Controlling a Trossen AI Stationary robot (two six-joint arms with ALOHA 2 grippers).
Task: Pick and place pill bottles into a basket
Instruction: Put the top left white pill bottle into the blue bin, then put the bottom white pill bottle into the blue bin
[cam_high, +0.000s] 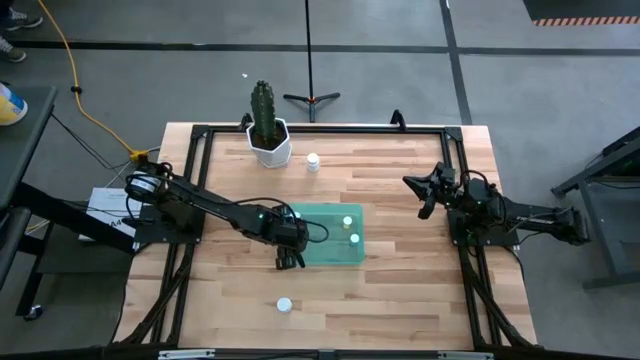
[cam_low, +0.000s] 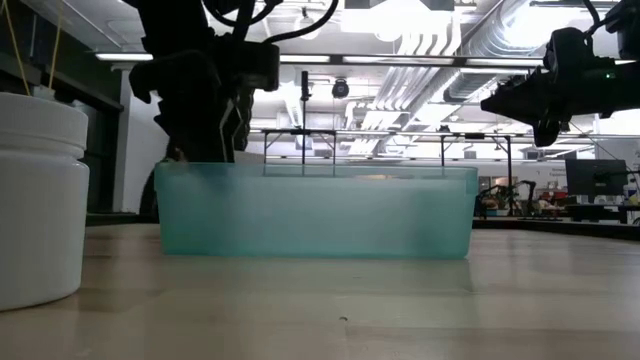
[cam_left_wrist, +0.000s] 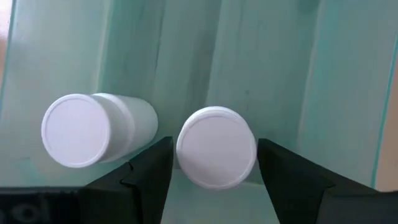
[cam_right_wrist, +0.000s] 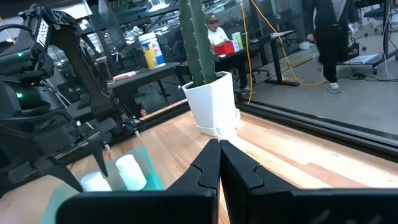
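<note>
Wooden planks cover the table, with the green basket near its centre. From above, the left gripper hangs over the basket's nine o'clock end and hides whatever lies beneath it. Its wrist camera shows more: a white bottle stands between the two dark fingers, which sit close on either side of it, though actual contact cannot be made out. A second bottle lies just beside the first, inside the basket. Two more bottles rest at the basket's three o'clock end, clear of the arm.

Outside the basket, one pill bottle stands at twelve o'clock, just beside the cactus pot, and another at six o'clock has open wood all round. In the low view this last bottle is cut off by the picture's edge.

The right gripper waits at three o'clock, well apart from the basket, its fingers pressed together on nothing.
</note>
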